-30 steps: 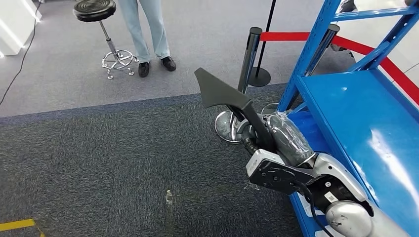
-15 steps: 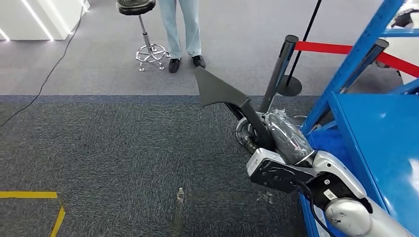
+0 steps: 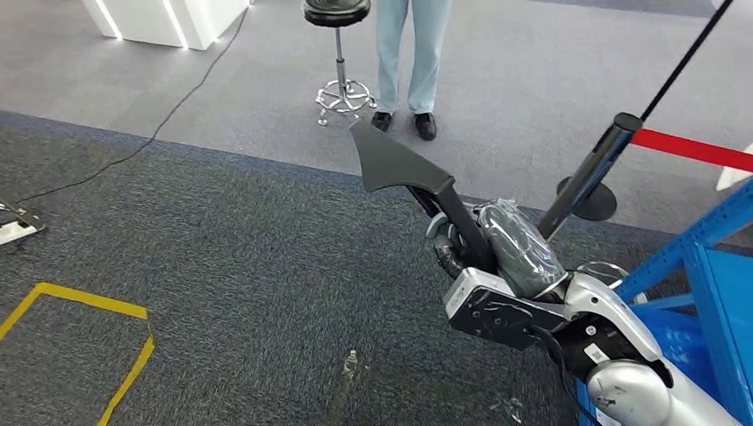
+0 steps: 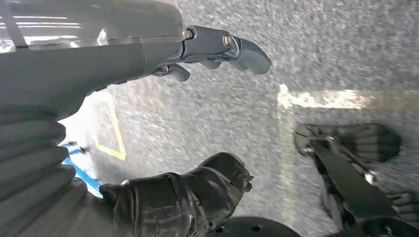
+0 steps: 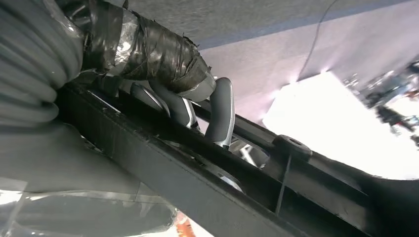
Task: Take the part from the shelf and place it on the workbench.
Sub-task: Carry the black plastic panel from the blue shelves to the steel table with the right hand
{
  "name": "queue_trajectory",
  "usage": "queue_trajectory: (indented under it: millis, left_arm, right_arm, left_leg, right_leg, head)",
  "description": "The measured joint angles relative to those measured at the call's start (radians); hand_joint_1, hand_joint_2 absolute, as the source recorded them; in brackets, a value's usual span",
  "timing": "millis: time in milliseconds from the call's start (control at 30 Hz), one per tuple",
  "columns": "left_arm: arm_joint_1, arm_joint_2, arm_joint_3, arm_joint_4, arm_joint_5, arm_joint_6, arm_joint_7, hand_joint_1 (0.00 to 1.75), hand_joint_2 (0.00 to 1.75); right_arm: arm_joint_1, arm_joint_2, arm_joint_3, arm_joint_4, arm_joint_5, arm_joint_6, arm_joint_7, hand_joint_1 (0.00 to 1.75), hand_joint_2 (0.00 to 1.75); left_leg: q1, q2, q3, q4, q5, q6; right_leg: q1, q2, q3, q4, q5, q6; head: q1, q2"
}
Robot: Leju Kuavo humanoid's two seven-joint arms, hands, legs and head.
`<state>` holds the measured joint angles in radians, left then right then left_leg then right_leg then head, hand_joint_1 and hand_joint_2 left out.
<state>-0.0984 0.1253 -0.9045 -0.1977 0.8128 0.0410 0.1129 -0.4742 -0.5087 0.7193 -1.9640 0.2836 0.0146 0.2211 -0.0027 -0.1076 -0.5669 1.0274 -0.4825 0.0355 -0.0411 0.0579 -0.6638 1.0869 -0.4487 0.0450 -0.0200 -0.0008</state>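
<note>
Black part (image 3: 404,173), long axis pointing far-left, gripped by the right robot hand (image 3: 484,244); the wrist view shows fingers (image 5: 220,111) wrapping it; left robot hand (image 4: 197,123) released.

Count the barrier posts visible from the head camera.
1: a dark barrier post stands right of the black part that the right hand holds, with red tape running off rightward. Others may lie outside the picture.

No text, label, brand or number can be read in any of the views. The small white sticker (image 3: 592,353) on the robot's silver right forearm carries a dark printed pattern (perhaps a code, too small to make out). The yellow tape lines (image 3: 89,319) on the dark grey carpet form an angular floor marking, not letters or figures.
</note>
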Motion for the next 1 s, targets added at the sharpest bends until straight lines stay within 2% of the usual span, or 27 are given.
queue_trajectory:
  millis: [33, 100, 133, 167, 200, 233, 267, 300, 333, 367, 400, 467, 533, 567, 633, 667, 700, 767, 800, 833, 867, 900, 933, 967, 1000]
  left_arm:
    - [-0.001, 0.000, 0.000, 0.000, 0.000, 0.000, 0.000, 0.00, 1.75]
    - [0.000, 0.000, 0.000, 0.000, -0.001, 0.000, 0.000, 0.00, 1.75]
    - [0.003, 0.000, 0.000, 0.000, -0.001, 0.000, 0.000, 0.00, 1.75]
    - [0.004, -0.001, 0.000, 0.000, -0.002, 0.000, 0.000, 0.00, 1.75]
    - [0.002, -0.001, 0.000, 0.000, -0.002, -0.001, 0.000, 0.00, 1.75]
    - [0.001, -0.002, 0.000, 0.000, -0.002, -0.001, -0.001, 0.00, 1.75]
    - [-0.002, -0.002, 0.000, 0.000, -0.002, -0.001, -0.001, 0.00, 1.75]
    - [-0.003, -0.002, 0.000, 0.000, -0.002, -0.001, -0.001, 0.00, 1.75]
    - [-0.002, -0.003, 0.000, 0.000, -0.002, -0.001, -0.001, 0.00, 1.75]
    - [0.000, -0.003, 0.000, 0.000, -0.002, -0.001, -0.001, 0.00, 1.75]
    - [0.003, -0.003, 0.000, 0.000, -0.002, -0.001, -0.001, 0.00, 1.75]
    - [0.007, -0.002, 0.000, 0.000, -0.001, 0.000, -0.001, 0.00, 1.75]
    - [0.007, -0.001, 0.000, 0.000, 0.002, 0.002, -0.001, 0.00, 1.75]
    - [0.007, 0.000, 0.000, 0.000, 0.004, 0.003, 0.000, 0.00, 1.75]
    - [0.006, 0.001, 0.000, 0.000, 0.006, 0.003, 0.000, 0.00, 1.75]
    - [0.006, 0.001, 0.000, 0.000, 0.007, 0.003, -0.001, 0.00, 1.75]
    - [0.006, 0.001, 0.000, 0.000, 0.008, 0.002, -0.002, 0.00, 1.75]
    - [0.003, 0.001, 0.000, 0.000, 0.010, 0.001, -0.006, 0.00, 1.75]
    - [0.001, 0.001, 0.000, 0.000, 0.012, 0.000, -0.008, 0.00, 1.75]
    - [0.000, 0.001, 0.000, 0.000, 0.014, 0.000, -0.009, 0.00, 1.75]
    - [-0.001, 0.001, 0.000, 0.000, 0.016, 0.000, -0.011, 0.00, 1.75]
    - [-0.001, 0.001, 0.000, 0.000, 0.017, 0.000, -0.011, 0.00, 1.75]
    - [0.000, 0.001, 0.000, 0.000, 0.017, -0.001, -0.012, 0.00, 1.75]
    - [0.001, 0.001, 0.000, 0.000, 0.017, -0.001, -0.012, 0.00, 1.75]
    - [0.000, 0.000, 0.000, 0.000, 0.017, -0.001, -0.012, 0.00, 1.75]
  right_arm:
    - [0.001, 0.000, 0.000, 0.000, 0.000, 0.000, 0.000, 1.75, 1.75]
    - [0.000, -0.001, 0.001, 0.000, -0.001, 0.000, 0.000, 1.75, 1.75]
    - [-0.001, -0.001, 0.001, -0.001, -0.001, 0.000, 0.000, 1.75, 1.75]
    - [-0.003, -0.001, 0.001, -0.001, -0.001, 0.000, 0.000, 1.75, 1.75]
    - [-0.004, -0.002, 0.001, -0.002, -0.001, 0.000, 0.000, 1.75, 1.75]
    - [-0.005, -0.002, 0.001, -0.002, -0.001, 0.000, 0.000, 1.75, 1.75]
    - [-0.005, -0.002, 0.001, -0.003, -0.001, 0.000, 0.000, 1.75, 1.75]
    - [-0.005, -0.002, 0.001, -0.002, 0.000, 0.000, 0.000, 1.75, 1.75]
    - [-0.005, -0.002, 0.001, -0.002, 0.000, 0.000, 0.000, 1.75, 1.75]
    - [-0.005, -0.002, 0.001, -0.002, 0.000, 0.000, 0.000, 1.75, 1.75]
    - [-0.005, -0.002, 0.001, -0.003, 0.000, 0.000, 0.000, 1.75, 1.75]
    - [-0.005, -0.002, 0.001, -0.002, 0.000, 0.000, 0.000, 1.75, 1.75]
    - [-0.006, -0.002, 0.002, -0.002, 0.000, 0.001, 0.001, 1.75, 1.75]
    - [-0.006, -0.002, 0.002, -0.002, 0.000, 0.001, 0.002, 1.75, 1.75]
    - [-0.010, -0.002, 0.002, -0.003, 0.000, 0.001, 0.004, 1.75, 1.75]
    - [-0.011, -0.003, 0.002, -0.004, 0.000, 0.001, 0.005, 1.75, 1.75]
    - [-0.012, -0.003, 0.002, -0.004, 0.000, 0.000, 0.006, 1.75, 1.75]
    - [-0.013, -0.004, 0.002, -0.006, 0.002, 0.000, 0.007, 1.75, 1.75]
    - [-0.013, -0.004, 0.002, -0.006, 0.003, 0.000, 0.008, 1.75, 1.75]
    - [-0.012, -0.004, 0.002, -0.006, 0.003, 0.001, 0.009, 1.75, 1.75]
    - [-0.011, -0.005, 0.002, -0.006, 0.003, 0.001, 0.010, 1.75, 1.75]
    - [-0.010, -0.005, 0.002, -0.006, 0.003, 0.001, 0.011, 1.75, 1.75]
    - [-0.010, -0.005, 0.002, -0.006, 0.003, 0.001, 0.012, 1.75, 1.75]
    - [-0.010, -0.005, 0.003, -0.006, 0.004, 0.001, 0.012, 1.75, 1.75]
    - [-0.010, -0.005, 0.003, -0.006, 0.004, 0.001, 0.012, 1.75, 1.75]
  left_leg:
    - [0.002, -0.011, -0.005, 0.005, -0.006, -0.008]
    - [0.006, -0.025, -0.007, 0.007, -0.010, -0.022]
    - [0.006, -0.012, -0.007, 0.013, -0.011, -0.027]
    - [0.006, 0.013, -0.014, 0.034, -0.012, -0.031]
    - [0.005, 0.042, -0.035, 0.073, -0.017, -0.035]
    - [0.005, 0.073, -0.070, 0.131, -0.027, -0.038]
    - [0.005, 0.091, -0.114, 0.196, -0.046, -0.040]
    - [0.006, 0.097, -0.157, 0.250, -0.069, -0.040]
    - [0.005, 0.099, -0.188, 0.278, -0.086, -0.037]
    - [0.004, 0.100, -0.203, 0.276, -0.089, -0.033]
    - [0.001, 0.103, -0.201, 0.241, -0.068, -0.026]
    - [-0.016, 0.131, -0.168, 0.116, 0.026, -0.004]
    - [-0.033, 0.159, -0.140, 0.032, 0.090, 0.013]
    - [-0.039, 0.159, -0.135, 0.020, 0.099, 0.016]
    - [-0.036, 0.138, -0.122, 0.009, 0.102, 0.017]
    - [-0.032, 0.127, -0.113, 0.001, 0.101, 0.018]
    - [-0.028, 0.118, -0.103, -0.007, 0.100, 0.023]
    - [-0.023, 0.098, -0.089, -0.014, 0.092, 0.032]
    - [-0.022, 0.086, -0.085, -0.014, 0.086, 0.034]
    - [-0.021, 0.072, -0.081, -0.013, 0.080, 0.034]
    - [-0.020, 0.058, -0.075, -0.011, 0.074, 0.032]
    - [-0.017, 0.044, -0.068, -0.007, 0.066, 0.028]
    - [-0.014, 0.030, -0.060, -0.001, 0.057, 0.024]
    - [-0.012, 0.018, -0.056, 0.005, 0.048, 0.018]
    - [-0.010, 0.005, -0.055, 0.014, 0.040, 0.013]
  right_leg:
    - [0.000, 0.013, 0.002, -0.024, 0.019, -0.004]
    - [0.005, 0.001, 0.007, -0.031, 0.019, -0.023]
    - [0.006, -0.010, 0.016, -0.035, 0.020, -0.032]
    - [0.007, -0.021, 0.029, -0.039, 0.015, -0.040]
    - [0.009, -0.031, 0.043, -0.042, 0.010, -0.047]
    - [0.013, -0.043, 0.056, -0.044, 0.002, -0.053]
    - [0.018, -0.055, 0.067, -0.045, -0.007, -0.056]
    - [0.022, -0.067, 0.078, -0.045, -0.017, -0.059]
    - [0.026, -0.078, 0.090, -0.045, -0.028, -0.060]
    - [0.029, -0.089, 0.104, -0.045, -0.039, -0.061]
    - [0.032, -0.099, 0.121, -0.046, -0.051, -0.061]
    - [0.037, -0.121, 0.154, -0.047, -0.076, -0.060]
    - [0.040, -0.142, 0.175, -0.050, -0.097, -0.053]
    - [0.042, -0.151, 0.182, -0.052, -0.106, -0.048]
    - [0.040, -0.164, 0.193, -0.057, -0.121, -0.037]
    - [0.038, -0.150, 0.192, -0.047, -0.129, -0.032]
    - [0.037, -0.127, 0.179, -0.017, -0.143, -0.029]
    - [0.034, -0.074, 0.107, 0.103, -0.183, -0.024]
    - [0.032, -0.064, 0.058, 0.170, -0.199, -0.021]
    - [0.030, -0.060, 0.017, 0.216, -0.199, -0.018]
    - [0.028, -0.059, -0.009, 0.228, -0.179, -0.015]
    - [0.025, -0.057, -0.017, 0.204, -0.140, -0.012]
    - [0.022, -0.051, -0.009, 0.149, -0.087, -0.009]
    - [0.018, -0.031, 0.006, 0.093, -0.045, -0.006]
    - [0.014, -0.009, 0.025, 0.037, -0.019, -0.005]
  head:
    - [0.002, 0.000]
    - [0.003, 0.000]
    - [0.003, 0.000]
    - [-0.001, 0.000]
    - [-0.003, 0.000]
    - [-0.006, 0.000]
    - [-0.009, 0.000]
    - [-0.009, 0.000]
    - [-0.010, 0.000]
    - [-0.010, 0.000]
    - [-0.010, 0.000]
    - [-0.009, 0.000]
    - [-0.010, 0.000]
    - [-0.010, 0.000]
    - [-0.012, 0.000]
    - [-0.012, 0.000]
    - [-0.011, 0.000]
    - [-0.009, 0.000]
    - [-0.009, 0.000]
    - [-0.009, 0.000]
    - [-0.009, 0.000]
    - [-0.010, 0.000]
    - [-0.009, 0.000]
    - [-0.009, 0.000]
    - [-0.009, 0.000]
